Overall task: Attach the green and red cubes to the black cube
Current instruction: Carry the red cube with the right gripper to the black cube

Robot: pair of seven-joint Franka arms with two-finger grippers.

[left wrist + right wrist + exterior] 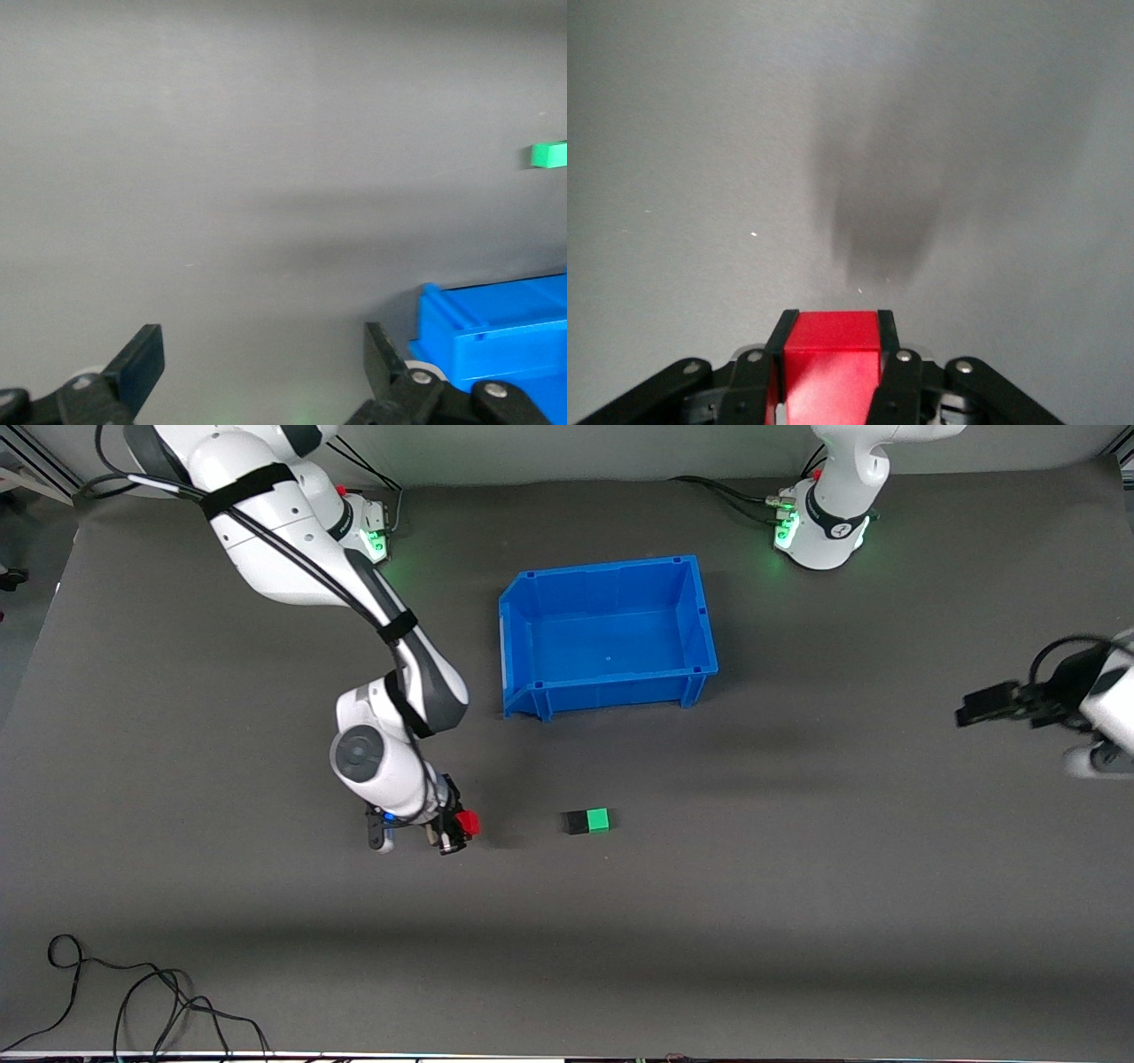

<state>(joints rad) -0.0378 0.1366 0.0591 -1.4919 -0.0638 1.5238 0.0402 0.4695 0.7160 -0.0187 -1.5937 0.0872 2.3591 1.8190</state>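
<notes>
Your right claw (459, 831) is clamped on the red cube (468, 823), toward the right arm's end from the black cube (575, 823), which touches the green cube (599, 819). These look light, rigid and smooth; grip flat faces. Your left claw (979, 708) waits wide open, empty.

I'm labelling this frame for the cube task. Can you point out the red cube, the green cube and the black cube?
small bright red cube (830, 367): right wrist view, its top face between the fingers.
small bright green cube (599, 819): front view, top face.
small matte black cube (576, 823): front view, top face.

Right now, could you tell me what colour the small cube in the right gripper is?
Bright red cube, clearest in the right wrist view.
</notes>
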